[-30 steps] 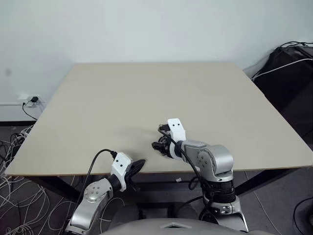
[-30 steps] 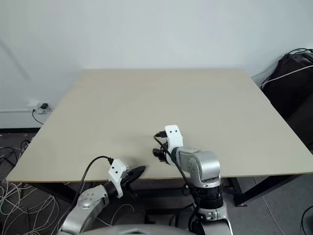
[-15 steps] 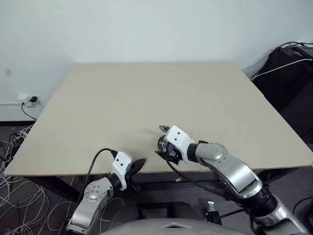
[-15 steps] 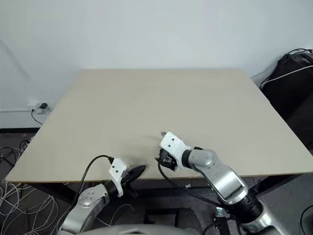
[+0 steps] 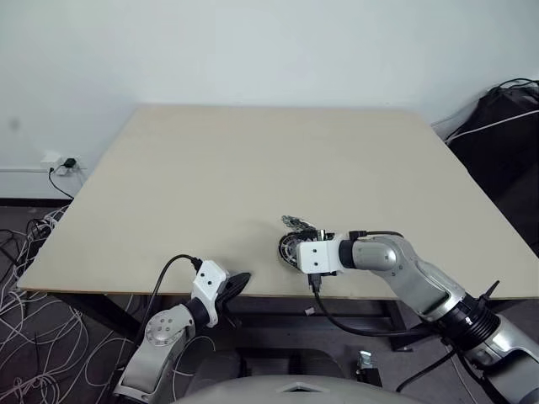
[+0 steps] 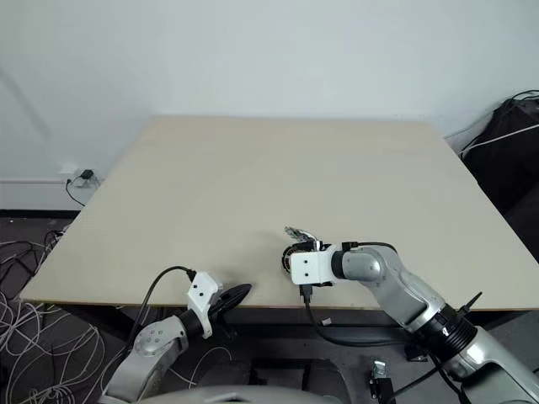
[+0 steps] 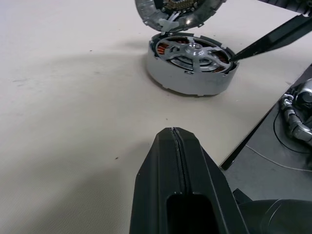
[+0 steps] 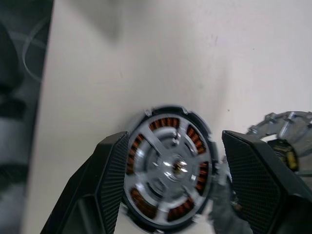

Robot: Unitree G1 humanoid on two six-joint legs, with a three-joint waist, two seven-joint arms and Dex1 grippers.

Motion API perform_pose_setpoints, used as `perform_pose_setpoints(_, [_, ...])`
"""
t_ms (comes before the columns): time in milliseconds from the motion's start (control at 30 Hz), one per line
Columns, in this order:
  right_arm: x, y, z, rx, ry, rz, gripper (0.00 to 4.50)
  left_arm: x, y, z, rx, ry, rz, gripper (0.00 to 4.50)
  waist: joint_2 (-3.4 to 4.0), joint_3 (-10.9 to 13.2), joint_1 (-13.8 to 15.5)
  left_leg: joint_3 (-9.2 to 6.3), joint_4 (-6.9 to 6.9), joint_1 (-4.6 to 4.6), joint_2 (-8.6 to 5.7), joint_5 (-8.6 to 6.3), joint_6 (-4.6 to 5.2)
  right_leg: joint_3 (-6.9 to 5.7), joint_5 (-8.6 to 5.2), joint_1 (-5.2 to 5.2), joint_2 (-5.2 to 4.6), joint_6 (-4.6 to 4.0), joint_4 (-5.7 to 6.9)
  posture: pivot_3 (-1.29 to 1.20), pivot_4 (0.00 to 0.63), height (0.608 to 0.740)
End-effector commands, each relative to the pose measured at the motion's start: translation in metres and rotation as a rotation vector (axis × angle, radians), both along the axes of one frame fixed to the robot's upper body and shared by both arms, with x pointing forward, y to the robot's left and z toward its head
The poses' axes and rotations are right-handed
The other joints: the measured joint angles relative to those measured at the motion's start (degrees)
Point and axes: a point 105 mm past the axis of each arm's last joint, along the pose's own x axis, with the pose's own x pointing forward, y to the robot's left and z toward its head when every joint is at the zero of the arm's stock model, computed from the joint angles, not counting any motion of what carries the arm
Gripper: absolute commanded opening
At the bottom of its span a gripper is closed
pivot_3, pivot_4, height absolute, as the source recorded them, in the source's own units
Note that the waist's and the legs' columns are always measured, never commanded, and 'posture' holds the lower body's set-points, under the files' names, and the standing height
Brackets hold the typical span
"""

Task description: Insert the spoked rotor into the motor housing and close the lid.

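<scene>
No readable writing on spoked rotor (image 7: 191, 61) (copper windings visible inside)

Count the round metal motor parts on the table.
2: the spoked assembly near the table's front edge, framed by the right pincer, and a silver lid leaning up just behind it. Smaller bits may be hidden.

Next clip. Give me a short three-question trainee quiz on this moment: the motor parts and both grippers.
1. True or false: the left gripper is shut and holds nothing.
2. The right gripper is: A) shut on the lid; B) open, its fingers on either side of the motor housing; C) open over bare table, far from any part.
3. Which part stands hinged up at the housing's far edge?

Key
1. True.
2. B. The spoked rotor sits inside, copper windings showing between its spokes.
3. The lid, not yet closed.
</scene>
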Motion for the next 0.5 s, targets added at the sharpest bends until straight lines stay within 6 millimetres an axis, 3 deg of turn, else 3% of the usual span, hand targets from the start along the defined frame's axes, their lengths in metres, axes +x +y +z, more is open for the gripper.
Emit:
perform_pose_setpoints(33, [0.004, -0.005, 0.01, -0.065, -0.046, 0.093, 3.28, 0.004, -0.002, 0.008, -0.015, -0.035, -0.003, 0.0, 0.0, 0.0, 0.18, 0.0, 0.0, -0.01, 0.0, 0.0, 0.01, 0.0, 0.0, 0.0, 0.0, -0.01, -0.01, 0.0, 0.0, 0.74])
perform_pose_setpoints(300, [-0.003, -0.017, 0.011, -0.171, 0.023, 0.203, 3.28, 0.004, -0.001, 0.007, -0.015, -0.035, 0.003, 0.0, 0.01, 0.0, 0.44, 0.0, 0.02, -0.02, 0.0, -0.1, 0.17, 0.01, 0.0, -0.01, -0.03, -0.02, -0.01, 0.0, 0.0, 0.74])
perform_pose_setpoints(500, [0.005, -0.026, 0.004, -0.237, 0.008, 0.199, 3.28, 0.003, -0.002, 0.006, -0.018, -0.033, 0.005, 0.0, 0.01, -0.01, 0.5, 0.0, 0.03, -0.02, 0.0, -0.1, 0.18, 0.02, 0.01, 0.0, -0.05, -0.02, 0.0, 0.0, 0.0, 0.74])
